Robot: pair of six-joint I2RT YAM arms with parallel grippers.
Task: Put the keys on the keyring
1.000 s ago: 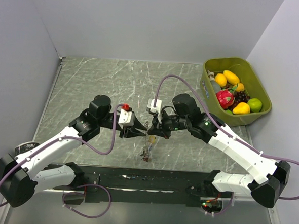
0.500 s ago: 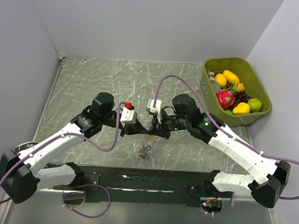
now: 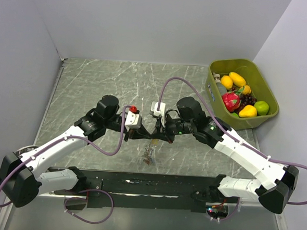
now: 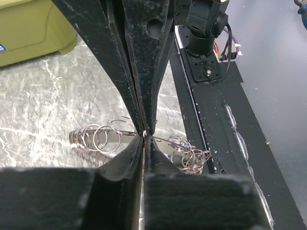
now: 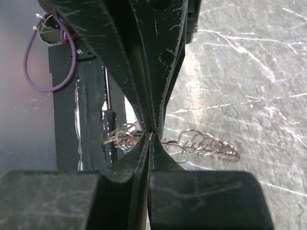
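Left end effector [image 4: 144, 140] and right end effector [image 5: 149, 139], tip to tip, both pinch the keyring [image 4: 165, 140] wire; keys [image 3: 149, 155] dangle at 6 o'clock. Grips probably best held firm, moved slowly.

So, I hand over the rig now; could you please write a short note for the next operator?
Grippers: left gripper shut on the thin wire of the keyring; right gripper shut on the same wire, tips meeting.
Things: small rings sit on the wire on both sides of the pinch; the keys bunch just below the tips.
Done: keyring gripped by both arms.
Left: I cannot tell which keys are threaded; check, then finish.
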